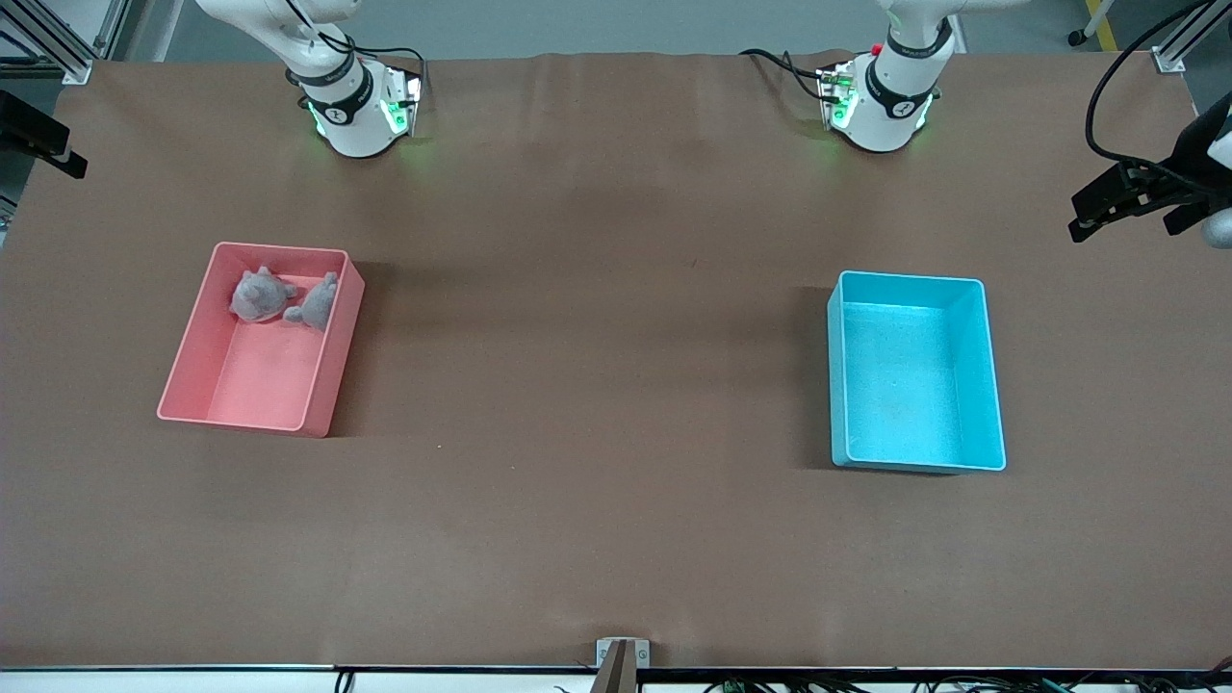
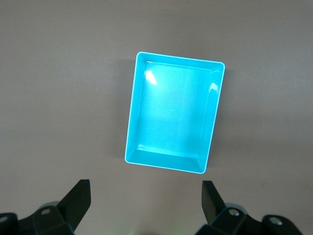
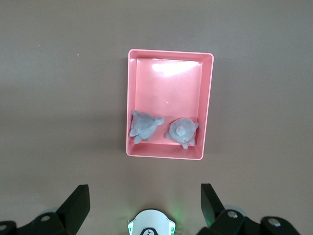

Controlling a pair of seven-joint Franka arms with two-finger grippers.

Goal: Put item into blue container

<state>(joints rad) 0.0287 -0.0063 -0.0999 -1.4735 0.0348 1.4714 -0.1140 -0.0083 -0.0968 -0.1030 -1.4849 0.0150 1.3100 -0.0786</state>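
The blue container [image 1: 914, 385] [image 2: 171, 117] sits with nothing in it toward the left arm's end of the table. Two grey plush items [image 1: 260, 295] [image 1: 316, 303] lie side by side in a pink bin [image 1: 260, 380], at its end farther from the front camera. The right wrist view shows them [image 3: 144, 126] [image 3: 182, 131] in that bin [image 3: 166, 88]. My left gripper [image 2: 145, 186] hangs open high over the table beside the blue container. My right gripper [image 3: 145, 188] hangs open high over the table between its base and the pink bin. Neither holds anything.
The arm bases [image 1: 351, 111] [image 1: 881, 106] stand along the table edge farthest from the front camera. My black grippers jut in at both ends of the table. Brown tabletop [image 1: 597, 366] stretches between the two bins.
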